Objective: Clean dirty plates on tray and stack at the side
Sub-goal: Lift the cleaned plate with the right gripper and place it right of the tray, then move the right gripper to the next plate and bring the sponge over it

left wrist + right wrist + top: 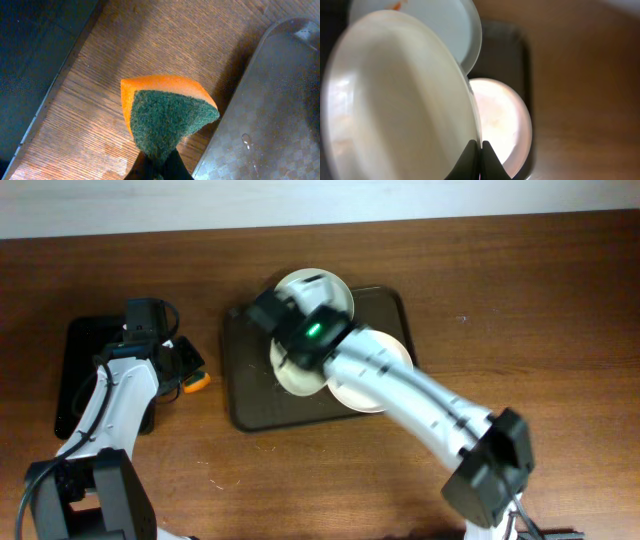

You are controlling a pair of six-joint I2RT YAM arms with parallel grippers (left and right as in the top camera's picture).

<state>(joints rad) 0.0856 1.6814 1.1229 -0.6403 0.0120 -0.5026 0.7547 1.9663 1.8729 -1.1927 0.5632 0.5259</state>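
The dark brown tray (240, 395) lies mid-table. My right gripper (480, 150) is shut on the rim of a cream-white plate (395, 100) and holds it tilted on edge above the tray; overhead this plate (297, 378) shows below the wrist (285, 345). A second plate (447, 30) with an orange smear near its middle lies at the tray's back (318, 284). A third white plate (505, 120) lies on the tray's right side (392, 352), partly under my arm. My left gripper (157, 169) is shut on an orange-and-green sponge (167, 112), left of the tray (195, 382).
A smaller glossy black tray (75, 370) sits at the left under my left arm, and also shows in the left wrist view (30, 60). The brown tray's wet corner (280, 110) is just right of the sponge. Bare wooden table surrounds both trays.
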